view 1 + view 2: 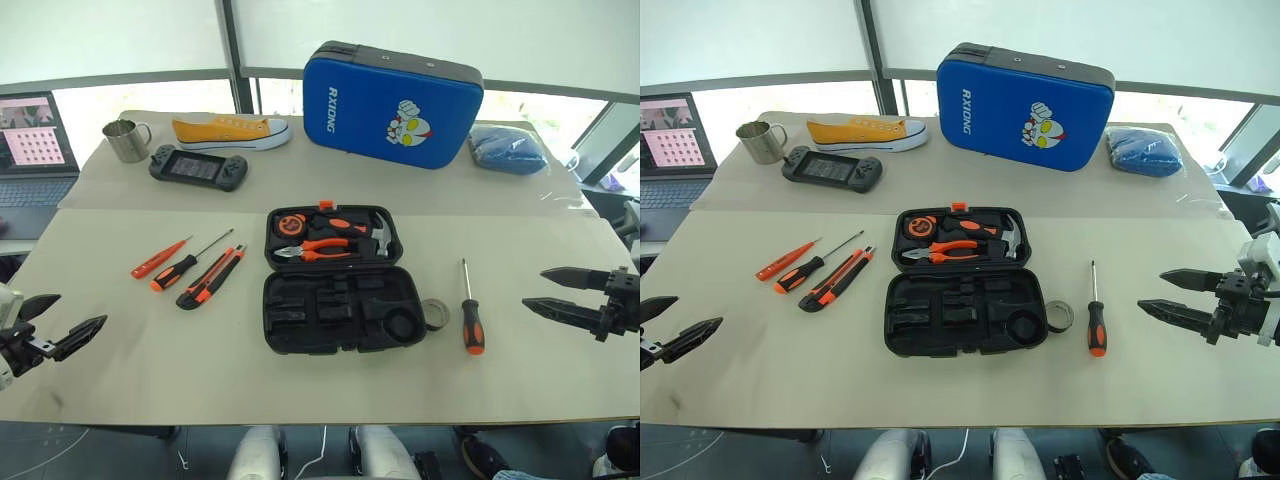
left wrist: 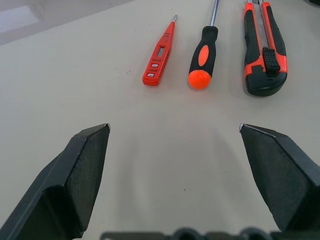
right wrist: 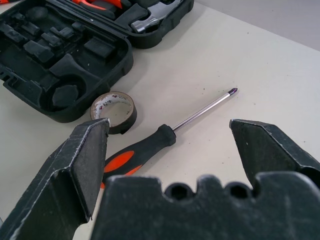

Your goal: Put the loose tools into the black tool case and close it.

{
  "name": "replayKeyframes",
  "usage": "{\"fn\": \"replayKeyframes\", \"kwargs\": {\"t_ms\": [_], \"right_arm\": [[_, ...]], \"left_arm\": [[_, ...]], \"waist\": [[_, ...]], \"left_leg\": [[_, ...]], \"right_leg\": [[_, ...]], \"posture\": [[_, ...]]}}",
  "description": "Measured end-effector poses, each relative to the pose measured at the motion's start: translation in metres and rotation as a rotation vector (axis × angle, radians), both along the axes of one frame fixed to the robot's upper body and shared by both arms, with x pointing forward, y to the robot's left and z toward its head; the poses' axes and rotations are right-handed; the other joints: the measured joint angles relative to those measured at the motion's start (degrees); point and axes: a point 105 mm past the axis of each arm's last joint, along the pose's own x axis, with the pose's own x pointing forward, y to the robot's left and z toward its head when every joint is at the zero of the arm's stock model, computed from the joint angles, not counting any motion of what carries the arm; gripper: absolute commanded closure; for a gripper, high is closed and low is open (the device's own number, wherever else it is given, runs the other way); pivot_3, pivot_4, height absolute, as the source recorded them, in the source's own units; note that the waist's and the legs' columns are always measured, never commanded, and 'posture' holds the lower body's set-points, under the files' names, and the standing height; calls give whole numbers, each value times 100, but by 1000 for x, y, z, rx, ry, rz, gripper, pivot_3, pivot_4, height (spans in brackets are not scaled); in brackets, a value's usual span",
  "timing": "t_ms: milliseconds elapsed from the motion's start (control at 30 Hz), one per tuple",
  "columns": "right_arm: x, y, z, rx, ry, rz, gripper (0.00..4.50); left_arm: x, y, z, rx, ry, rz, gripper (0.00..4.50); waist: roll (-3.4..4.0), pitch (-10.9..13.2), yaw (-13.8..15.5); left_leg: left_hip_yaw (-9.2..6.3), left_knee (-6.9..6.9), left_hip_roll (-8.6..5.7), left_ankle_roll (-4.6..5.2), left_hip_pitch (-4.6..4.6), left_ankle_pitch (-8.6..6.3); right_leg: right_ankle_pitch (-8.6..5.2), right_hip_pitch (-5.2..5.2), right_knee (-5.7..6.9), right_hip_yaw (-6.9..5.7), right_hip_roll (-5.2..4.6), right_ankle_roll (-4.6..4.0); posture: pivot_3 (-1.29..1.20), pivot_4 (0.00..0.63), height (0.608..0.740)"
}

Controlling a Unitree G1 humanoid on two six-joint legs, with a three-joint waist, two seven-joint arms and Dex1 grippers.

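The black tool case point(image 1: 340, 312) lies open mid-table; pliers, a hammer and a tape measure fill its far half, and the near half's slots are bare. Left of it lie a slim orange screwdriver point(image 1: 160, 257), a black-and-orange screwdriver point(image 1: 188, 262) and a utility knife point(image 1: 211, 277). Right of the case sit a small tape roll point(image 1: 435, 314) and another black-and-orange screwdriver point(image 1: 470, 311). My left gripper point(image 1: 62, 322) hovers open at the table's left edge, well short of the tools. To the right of the right-hand screwdriver, my right gripper point(image 1: 533, 289) is open too and holds nothing.
At the back stand a big blue case point(image 1: 392, 104), a yellow shoe point(image 1: 230, 131), a metal mug point(image 1: 126, 140), a game controller point(image 1: 198, 167) and a blue cloth bundle point(image 1: 508, 149). A laptop point(image 1: 32, 148) sits far left.
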Motion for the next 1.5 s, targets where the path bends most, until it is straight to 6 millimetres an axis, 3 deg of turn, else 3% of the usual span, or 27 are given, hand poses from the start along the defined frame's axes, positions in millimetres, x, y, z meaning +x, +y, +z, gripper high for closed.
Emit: {"fn": "replayKeyframes", "kwargs": {"t_ms": [233, 400, 600, 700, 833, 900, 1100, 1267, 1367, 1500], "right_arm": [[1, 2, 1, -18, -5, -5, 32], [2, 12, 8, -54, -34, 11, 32], [0, 60, 35, -41, -98, 159, 32], [-7, 84, 40, -41, -113, 241, 32], [-20, 136, 43, 21, -175, 398, 32], [-23, 150, 43, 36, -197, 427, 32], [-32, 168, 46, 33, -242, 461, 32], [-37, 169, 40, 29, -222, 472, 32], [-37, 169, 40, 26, -227, 475, 0], [-36, 167, 40, 15, -241, 469, 0]], "left_arm": [[3, -6, -11, 27, 40, -13, 22], [24, -18, -6, 51, 30, -67, 22], [71, -35, 12, 112, 6, -184, 22], [85, -43, 0, 108, 56, -239, 22], [103, -56, -15, 126, 113, -290, 22], [107, -58, -19, 132, 126, -291, 22], [115, -59, -40, 148, 193, -295, 22], [128, -57, -38, 146, 176, -289, 22], [129, -61, -40, 144, 176, -321, 726], [129, -67, -44, 136, 176, -364, 2288]], "waist": [[0, 0, 8], [0, 0, 13], [3, 0, 21], [2, 0, 5], [1, 1, 2], [0, 1, 7], [-1, 0, 47], [-3, 0, 105], [-3, -1, 121], [-3, -1, 130]], "left_leg": [[3, 1, -1, 0, 0, 0], [3, 1, -2, 0, 0, 0], [4, 1, -4, -4, -2, 3], [5, 0, -3, -4, -14, 1], [1, 5, -3, -4, -30, 1], [1, 7, -4, -4, -33, 2], [1, 13, -6, -3, -34, 2], [1, 22, -7, -2, -35, 2], [0, 21, -7, -2, -35, 2], [0, 26, -7, -2, -34, 2]], "right_leg": [[0, 1, 1, 0, 0, 0], [0, 1, 4, 0, 0, 0], [0, -3, 12, -1, 4, 0], [0, -11, 8, -1, 6, 0], [0, -21, 10, -3, 10, 1], [1, -21, 9, -3, 9, 3], [3, -17, 8, -6, 8, 6], [3, -14, 11, -9, 8, 6], [3, -14, 12, -9, 9, 6], [3, -15, 22, -9, 9, 6]], "posture": [[0, 150, 740], [0, 150, 740], [0, 150, 740], [0, 150, 740], [0, 150, 740], [0, 150, 740], [0, 150, 740], [0, 150, 740], [0, 150, 740], [0, 150, 740]]}}
